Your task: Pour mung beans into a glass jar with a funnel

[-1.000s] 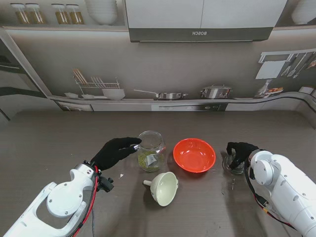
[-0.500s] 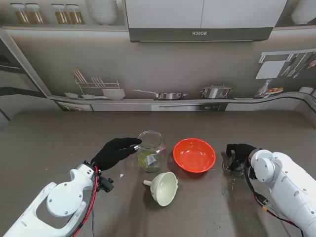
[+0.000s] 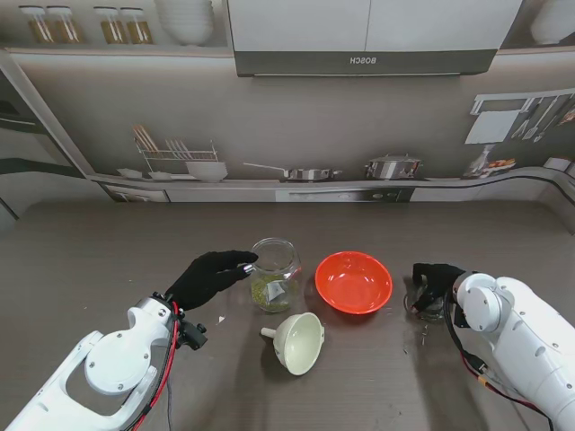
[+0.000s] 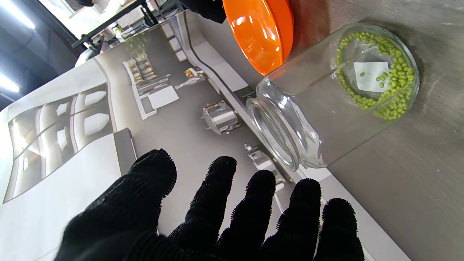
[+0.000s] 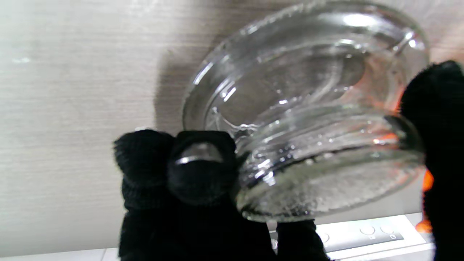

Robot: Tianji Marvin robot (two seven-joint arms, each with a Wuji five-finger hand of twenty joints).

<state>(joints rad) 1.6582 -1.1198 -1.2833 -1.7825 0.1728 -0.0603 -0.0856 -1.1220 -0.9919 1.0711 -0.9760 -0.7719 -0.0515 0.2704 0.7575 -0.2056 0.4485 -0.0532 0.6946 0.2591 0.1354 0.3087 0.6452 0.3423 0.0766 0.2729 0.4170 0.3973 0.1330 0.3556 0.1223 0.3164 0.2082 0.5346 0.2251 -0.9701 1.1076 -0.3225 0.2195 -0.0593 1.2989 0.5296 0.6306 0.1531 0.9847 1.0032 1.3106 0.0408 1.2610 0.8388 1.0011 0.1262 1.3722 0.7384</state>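
A clear glass jar [image 3: 274, 272] stands upright at the table's middle with a shallow layer of green mung beans [image 4: 393, 76] in its bottom. My left hand [image 3: 210, 275], in a black glove, hovers just left of the jar [image 4: 326, 101]. Its fingers [image 4: 221, 195] are spread and hold nothing. A cream funnel [image 3: 297, 341] lies on its side nearer to me than the jar. On the right, my right hand [image 3: 436, 278] is wrapped around the knob of the jar's glass lid [image 5: 311, 119]. Fingers [image 5: 188, 170] press one side and the thumb the other.
An orange-red bowl [image 3: 353, 281] sits between the jar and the lid [image 3: 425, 303], close to both. A few tiny specks lie on the table near my right wrist [image 3: 420, 335]. A printed kitchen backdrop closes off the far edge.
My right hand with the lid has shifted very slightly nearer to me. The left hand, jar, funnel and bowl have not moved.
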